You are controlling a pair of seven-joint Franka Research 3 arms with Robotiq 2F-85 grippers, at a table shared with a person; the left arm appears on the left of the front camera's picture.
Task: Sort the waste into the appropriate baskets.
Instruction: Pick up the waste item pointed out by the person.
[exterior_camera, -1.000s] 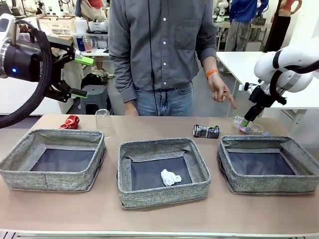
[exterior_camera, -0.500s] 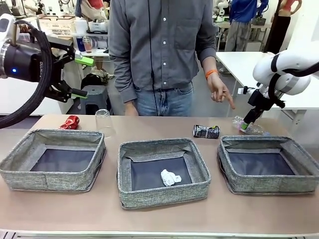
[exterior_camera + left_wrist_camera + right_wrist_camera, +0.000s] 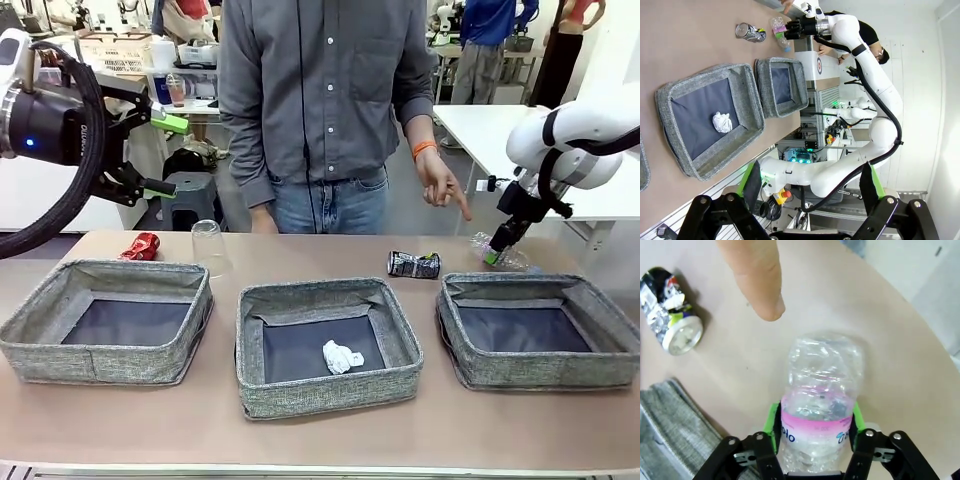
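Observation:
My right gripper [image 3: 492,254] is at the table's far right, shut on a clear plastic bottle [image 3: 821,390] with a pink label; its green pads [image 3: 773,421] press both sides. The bottle [image 3: 503,256] lies behind the right basket [image 3: 457,345]. A person's finger [image 3: 758,280] points at it. A crushed dark-silver can [image 3: 414,264] lies to its left. A crumpled white tissue [image 3: 342,356] rests in the middle basket [image 3: 330,395]. A crushed red can [image 3: 141,245] and an upturned clear cup [image 3: 207,243] stand behind the left basket [image 3: 100,362]. My left gripper [image 3: 163,155] hangs open, high at the left.
The person stands at the far side, with one hand [image 3: 443,183] over the table's right end. The three baskets lie in a row across the table. The left wrist view shows the middle basket [image 3: 751,102], the right basket [image 3: 801,82] and the can [image 3: 750,32].
My right gripper's fingers have shut on the bottle and the arm has shifted slightly. The left arm and the person's pointing hand have stayed where they were.

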